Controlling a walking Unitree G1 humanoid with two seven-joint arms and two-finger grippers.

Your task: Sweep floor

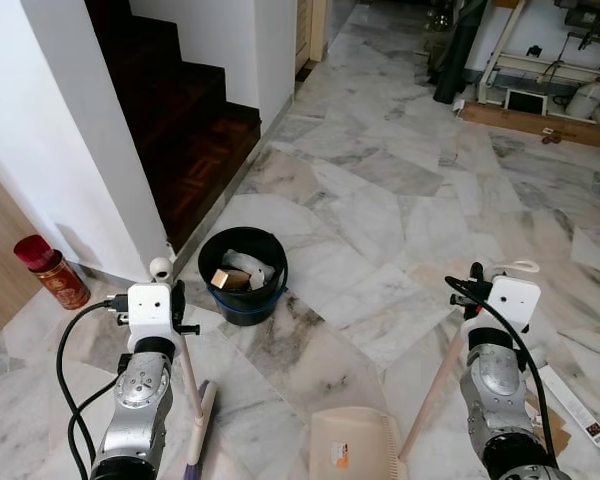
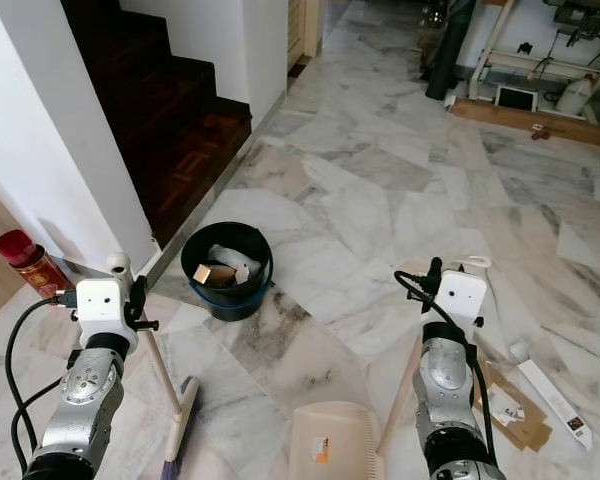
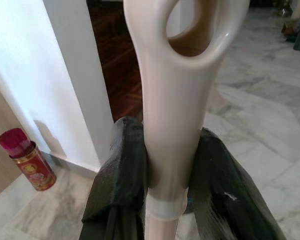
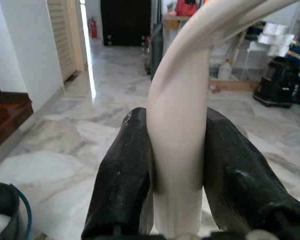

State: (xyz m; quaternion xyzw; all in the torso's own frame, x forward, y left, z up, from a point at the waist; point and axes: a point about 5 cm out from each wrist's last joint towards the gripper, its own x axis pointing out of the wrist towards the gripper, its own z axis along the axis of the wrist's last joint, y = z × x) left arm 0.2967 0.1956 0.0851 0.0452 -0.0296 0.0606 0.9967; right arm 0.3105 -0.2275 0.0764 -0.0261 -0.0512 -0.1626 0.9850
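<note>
Both arms raised: left end effector (image 3: 170,180) clamps the cream plastic broom handle (image 3: 172,125); right end effector (image 4: 177,175) clamps the cream dustpan handle (image 4: 177,130), pan (image 1: 352,442) on marble floor (image 1: 380,200)

The floor (image 1: 380,200) is polished marble, grey-veined and pretty glossy. The broom handle (image 3: 175,125) looks like smooth cream plastic with a bit of shine, same as the dustpan (image 1: 355,445). Both hands' fingers (image 4: 122,175) are matt black rubbery stuff. The stairs (image 1: 190,140) are dark varnished wood. The bucket (image 1: 242,275) is black plastic.
</note>
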